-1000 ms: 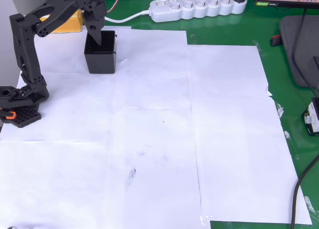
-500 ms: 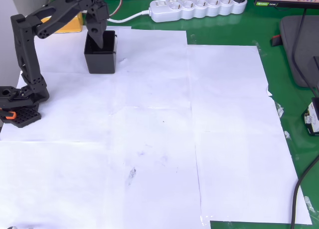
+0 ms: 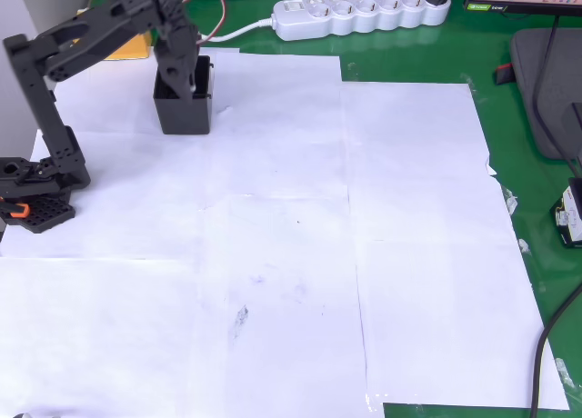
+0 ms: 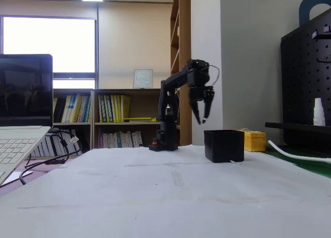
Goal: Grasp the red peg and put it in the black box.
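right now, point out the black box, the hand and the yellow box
black box [image 4: 224, 146], fixed view, front wall
hand [image 4: 200, 115], fixed view, between its fingertips
yellow box [image 4: 254, 141], fixed view, side face

In the overhead view my gripper hangs over the black box, which sits on the paper sheets at the table's upper left. Behind it lies the yellow box, with the power strip further right.

In the fixed view my gripper hangs above and left of the black box.

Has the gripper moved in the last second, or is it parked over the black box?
Yes. In the overhead view the gripper has shifted slightly, staying over the black box.
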### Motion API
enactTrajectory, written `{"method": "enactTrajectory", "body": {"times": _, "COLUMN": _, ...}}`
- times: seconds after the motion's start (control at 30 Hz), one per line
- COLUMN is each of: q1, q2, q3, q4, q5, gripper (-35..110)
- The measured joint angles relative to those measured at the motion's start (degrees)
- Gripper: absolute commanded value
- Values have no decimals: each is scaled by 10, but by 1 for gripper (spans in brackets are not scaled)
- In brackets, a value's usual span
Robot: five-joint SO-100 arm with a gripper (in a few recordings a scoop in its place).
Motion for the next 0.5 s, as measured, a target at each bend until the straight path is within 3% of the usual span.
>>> {"method": "enactTrajectory", "body": {"times": 0.2, "q1": 122, "q2": -128, "q3": -205, "q4": -127, "q5": -100, "gripper": 0}}
{"method": "enactTrajectory", "body": {"times": 0.5, "q1": 181, "q2": -361, "q3": -589, "q4": -279, "q5": -188, "gripper": 0}}
